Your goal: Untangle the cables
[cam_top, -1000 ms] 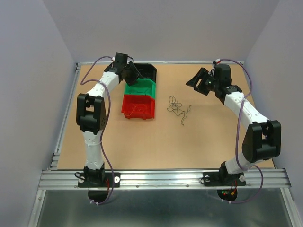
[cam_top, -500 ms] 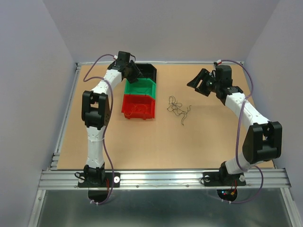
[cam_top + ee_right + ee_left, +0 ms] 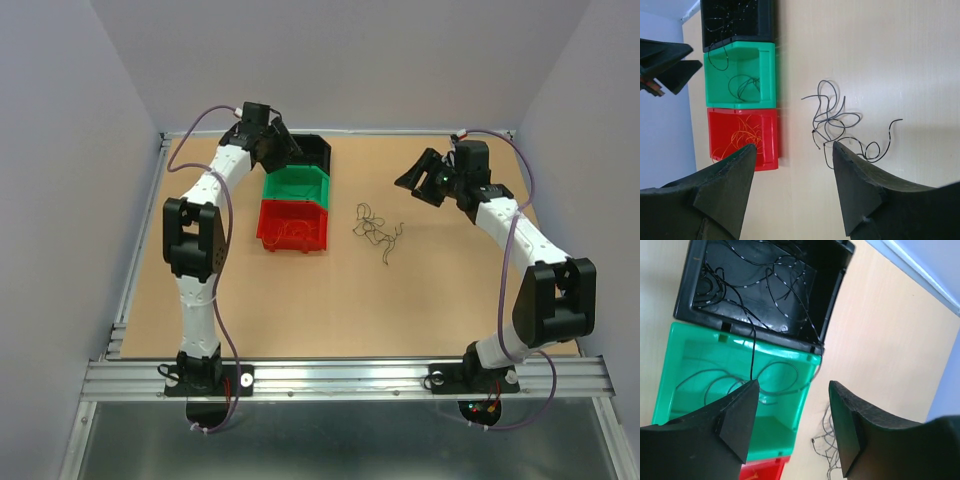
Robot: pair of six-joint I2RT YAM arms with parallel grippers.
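Closing on several strands at once can knot the cables (image 3: 840, 125) tighter; you have the left gripper (image 3: 792, 425) and right gripper (image 3: 792, 185) both spread, holding nothing

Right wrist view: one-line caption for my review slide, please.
Open right gripper above a loose clump of cables on the table, beside red, green and black bins each holding wires.

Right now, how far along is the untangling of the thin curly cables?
Done: orange wires lie in the red plastic bin, dark ones in the green bin and black bin. In hand: nothing; left gripper and right gripper are open. Left: a tangled clump of thin cables on the table.
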